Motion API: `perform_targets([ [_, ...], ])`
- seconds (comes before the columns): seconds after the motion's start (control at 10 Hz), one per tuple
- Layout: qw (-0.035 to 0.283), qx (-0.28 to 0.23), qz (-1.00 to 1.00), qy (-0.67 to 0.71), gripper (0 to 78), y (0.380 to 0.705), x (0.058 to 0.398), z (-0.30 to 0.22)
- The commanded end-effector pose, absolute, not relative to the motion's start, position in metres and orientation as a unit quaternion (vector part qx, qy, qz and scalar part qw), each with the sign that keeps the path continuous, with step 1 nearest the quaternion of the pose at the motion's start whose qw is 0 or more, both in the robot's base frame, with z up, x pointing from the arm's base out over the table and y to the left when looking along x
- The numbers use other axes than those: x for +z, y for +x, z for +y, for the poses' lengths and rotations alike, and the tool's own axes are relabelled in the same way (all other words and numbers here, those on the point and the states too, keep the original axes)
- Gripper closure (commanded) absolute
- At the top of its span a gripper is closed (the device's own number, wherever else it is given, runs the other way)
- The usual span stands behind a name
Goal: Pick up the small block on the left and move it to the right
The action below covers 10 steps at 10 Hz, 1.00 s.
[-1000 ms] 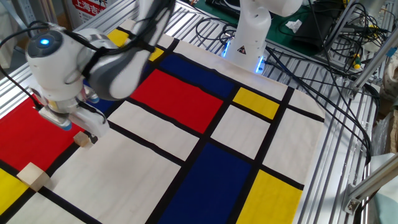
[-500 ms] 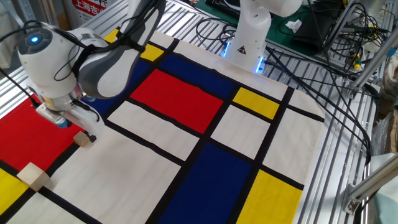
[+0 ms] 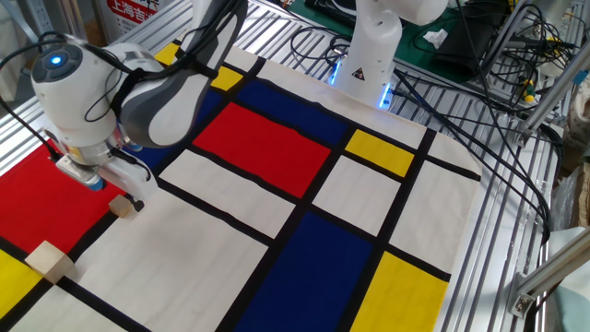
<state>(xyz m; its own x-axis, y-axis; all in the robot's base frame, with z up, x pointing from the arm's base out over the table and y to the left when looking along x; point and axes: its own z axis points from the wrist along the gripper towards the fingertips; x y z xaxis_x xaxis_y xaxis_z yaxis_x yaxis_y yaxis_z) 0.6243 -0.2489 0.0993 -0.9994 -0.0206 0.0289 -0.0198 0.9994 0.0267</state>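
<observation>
So compared with a second ago the arm has slid a bit toward 9 o'clock and then nudged back a hair in the last half second; the small block hasn't budged at all, it sits in exactly the same spot on the bench in all three shots; to me that reads as the arm fine-tuning its lineup over the block and not lifting yet, so the pick is still to come and the move to the right hasn't started.

The tool is right down at the block, its dark fingertip just at the block's 1 o'clock side, maybe touching; I honestly can't tell how wide the fingers are set or whether they've closed on anything, the white wrist housing covers most of it.

The block itself: tiny light-brown wooden cube, plain faces, sitting flat near the black line where the red panel meets the white one, at about 9 o'clock of the whole bench; the bigger, paler block is off at its 7 o'clock, well apart; looks light and easy to pinch, but small enough that a sloppy close could just knock it away.
</observation>
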Motion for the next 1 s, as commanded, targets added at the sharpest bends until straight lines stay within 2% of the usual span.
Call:
perform_targets([
  [0.1, 0.009, 0.001, -1.0, 0.017, 0.1, 0.6252, 0.085, -0.2507],
  [0.3, 0.011, 0.015, -1.0, 0.023, 0.1, 0.6244, 0.0829, -0.2536],
  [1.0, 0.012, 0.008, -0.999, 0.033, 0.1, 0.6241, 0.0759, -0.2598],
])
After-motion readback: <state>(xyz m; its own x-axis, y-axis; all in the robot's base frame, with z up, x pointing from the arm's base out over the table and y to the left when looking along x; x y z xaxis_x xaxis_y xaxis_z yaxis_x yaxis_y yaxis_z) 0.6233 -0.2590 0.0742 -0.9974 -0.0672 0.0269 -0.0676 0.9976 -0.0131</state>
